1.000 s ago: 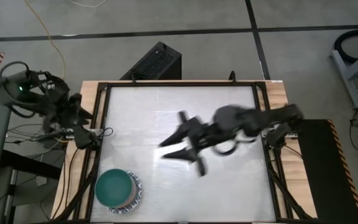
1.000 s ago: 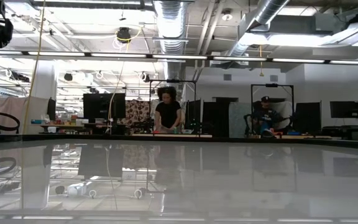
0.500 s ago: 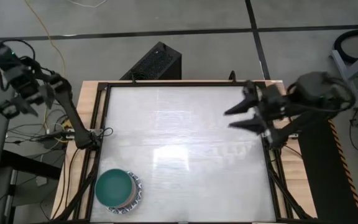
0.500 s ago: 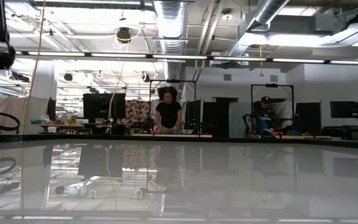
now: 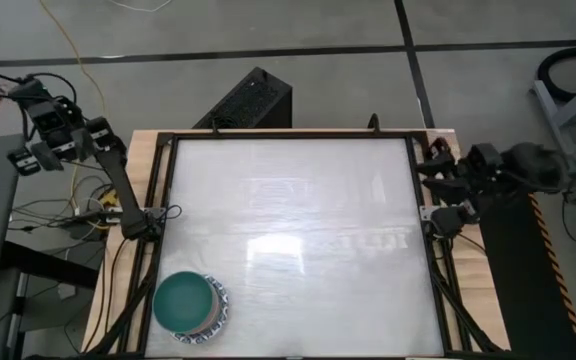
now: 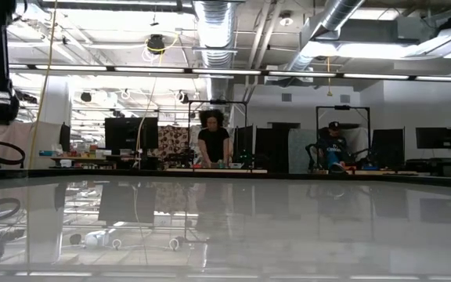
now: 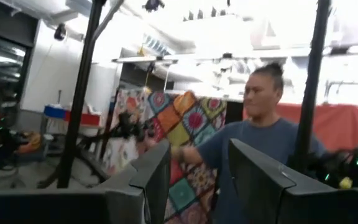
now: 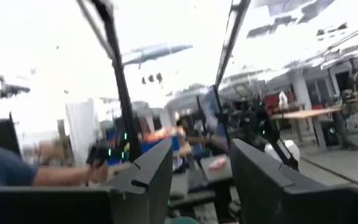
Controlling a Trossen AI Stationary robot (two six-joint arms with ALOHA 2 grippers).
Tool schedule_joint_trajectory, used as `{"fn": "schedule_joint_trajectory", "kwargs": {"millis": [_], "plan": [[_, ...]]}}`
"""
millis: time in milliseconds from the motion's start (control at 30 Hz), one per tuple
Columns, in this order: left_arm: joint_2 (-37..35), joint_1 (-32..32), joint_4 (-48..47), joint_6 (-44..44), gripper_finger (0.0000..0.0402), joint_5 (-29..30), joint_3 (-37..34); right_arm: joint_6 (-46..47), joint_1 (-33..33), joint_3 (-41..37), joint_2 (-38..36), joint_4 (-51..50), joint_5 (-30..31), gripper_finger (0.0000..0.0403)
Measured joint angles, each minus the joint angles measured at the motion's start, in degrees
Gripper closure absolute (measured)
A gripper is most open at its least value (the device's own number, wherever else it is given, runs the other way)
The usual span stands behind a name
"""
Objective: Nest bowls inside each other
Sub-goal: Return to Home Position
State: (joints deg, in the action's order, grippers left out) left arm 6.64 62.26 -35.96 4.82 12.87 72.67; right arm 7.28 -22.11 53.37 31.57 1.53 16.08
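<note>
The bowls (image 5: 190, 305) stand nested in one stack near the table's near left corner. A dark green one (image 5: 181, 300) is on top, and a white rim with a blue pattern (image 5: 219, 312) shows beneath it. My left gripper (image 5: 32, 150) is raised beyond the table's left edge, far from the stack. It is open with nothing between its fingers (image 7: 197, 180). My right gripper (image 5: 436, 168) hangs over the table's right edge, also open and holding nothing (image 8: 201, 180). Both wrist views look out into the room. The bowls do not show in the low view.
The pale table top (image 5: 288, 230) has a black frame (image 5: 288, 134) around it. A black box (image 5: 248, 100) lies on the floor beyond the far edge. A person (image 7: 260, 137) stands in the room beside the table, and others (image 6: 212, 141) are far behind it.
My right gripper has drawn back from the middle of the table to its right edge, tipping upward. My left gripper has swung away from the table's left edge, outward and toward the far side, turning as it went. The stack of bowls has stayed put.
</note>
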Motion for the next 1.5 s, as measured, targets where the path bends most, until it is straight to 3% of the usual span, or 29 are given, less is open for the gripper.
{"fn": "schedule_joint_trajectory", "kwargs": {"millis": [200, 367, 533, 733, 1133, 1500], "plan": [[-6.6, 0.1, 2.3, 4.1, 0.0253, 0.4, -6.3, 0.8, 0.0, -21.7, -13.9, 18.6, 0.1, 0.0223], [-6.5, -0.3, 2.1, 3.9, 0.0253, -3.1, -6.9, 1.7, 0.0, -33.4, -22.5, 25.5, 0.5, 0.0223], [-6.4, 0.0, 0.8, 5.6, 0.0253, -2.8, -9.8, 1.3, 0.0, -43.0, -31.6, 32.7, 0.6, 0.0223], [-6.5, -0.1, 1.1, 6.3, 0.0253, -1.3, -14.6, 1.0, 0.0, -52.5, -31.4, 45.8, 1.4, 0.0223], [-6.5, -0.1, 13.1, 5.5, 0.0253, 4.1, -31.9, 3.2, 0.0, -52.8, -31.4, 40.6, 0.8, 0.0223], [-6.5, -0.1, 38.0, 5.8, 0.0253, 1.1, -52.3, 3.7, 0.0, -52.8, -31.4, 36.8, 0.8, 0.0223]]}}
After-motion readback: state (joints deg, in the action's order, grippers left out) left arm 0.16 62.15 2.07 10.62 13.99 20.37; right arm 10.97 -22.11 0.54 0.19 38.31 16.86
